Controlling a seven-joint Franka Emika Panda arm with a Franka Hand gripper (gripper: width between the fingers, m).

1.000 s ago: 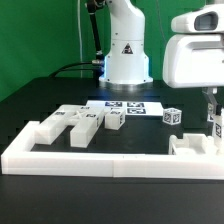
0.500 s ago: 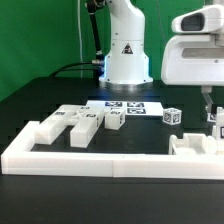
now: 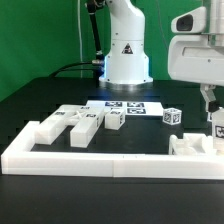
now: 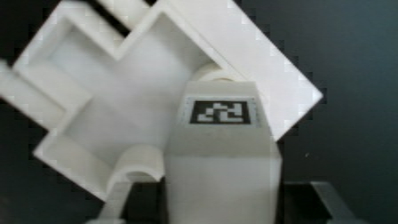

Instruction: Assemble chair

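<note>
The fingers (image 3: 208,100) seem closed on a tagged chair bar (image 4: 222,150), held about upright at the tabletop's (image 3: 60,95) 3 o'clock side in the exterior view. The framed chair slab (image 3: 190,146) lies near, at their 7 o'clock.

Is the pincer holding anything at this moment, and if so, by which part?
The pincer appears shut on a tagged white chair part, likely a leg, gripped at its upper end; the exact contact is not visible.
</note>
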